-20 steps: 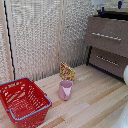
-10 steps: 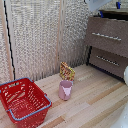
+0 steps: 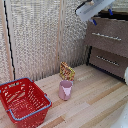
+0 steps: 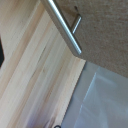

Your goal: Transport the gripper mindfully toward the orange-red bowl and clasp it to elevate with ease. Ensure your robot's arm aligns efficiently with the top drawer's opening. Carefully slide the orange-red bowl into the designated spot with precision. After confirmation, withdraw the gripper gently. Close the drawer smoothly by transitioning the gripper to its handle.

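My gripper (image 3: 102,16) hangs at the top of the exterior view, just above the top drawer (image 3: 107,36). Its two blue-tipped fingers (image 3: 94,21) stand apart with nothing visible between them. The slim silver handle (image 3: 106,36) runs across the grey-brown drawer front. In the wrist view the handle (image 4: 62,25) shows close up against the drawer front (image 4: 105,35). The orange-red bowl is out of view. A piece of the white robot's arm (image 3: 125,75) shows at the exterior view's right edge.
A black-framed lower drawer (image 3: 107,60) sits under the top one. On the wooden table (image 3: 90,100) stand a pink cup (image 3: 65,90) with a snack bag (image 3: 66,71) behind it. A big red plastic basket (image 3: 22,100) is at the exterior view's left.
The white hand now shows over the top drawer, further toward the exterior view's left than before. The cup, bag and basket have not moved.
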